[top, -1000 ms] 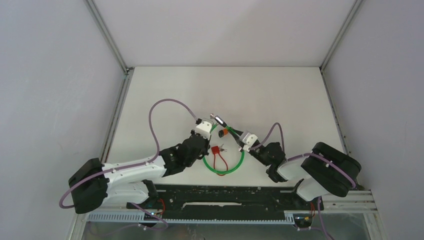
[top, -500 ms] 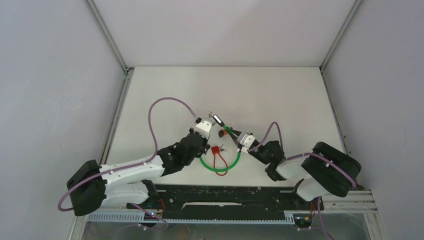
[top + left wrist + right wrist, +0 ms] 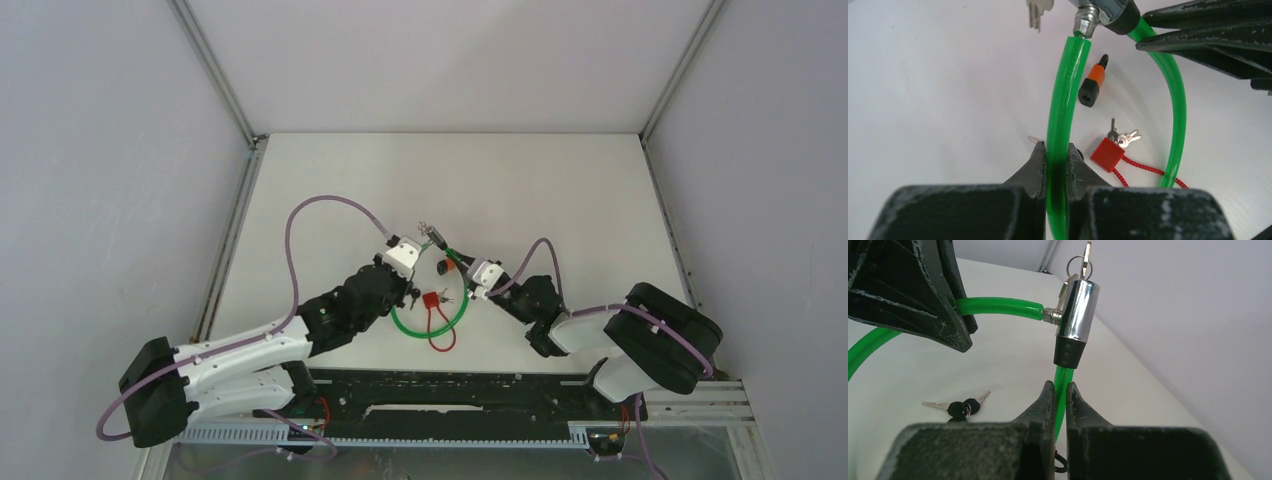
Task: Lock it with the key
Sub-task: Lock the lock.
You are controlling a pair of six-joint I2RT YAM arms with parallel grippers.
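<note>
Right wrist view puts the key point(image 3: 1087, 257) atop the barrel point(image 3: 1075, 310), our right claw point(image 3: 1061, 390) pinching the cable point(image 3: 998, 306) just below it and our left claw point(image 3: 1056, 156) pinching the cable beside it; we reckon we should hold the pin point(image 3: 1049, 315) seated there while one claw shifts to turn the key.

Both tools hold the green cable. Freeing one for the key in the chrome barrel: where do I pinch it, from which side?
I'd pinch the key by its flat head, standing out of the chrome barrel opposite the black collar. Come in along the barrel's axis, pads on its flat faces, clear of the ring.
</note>
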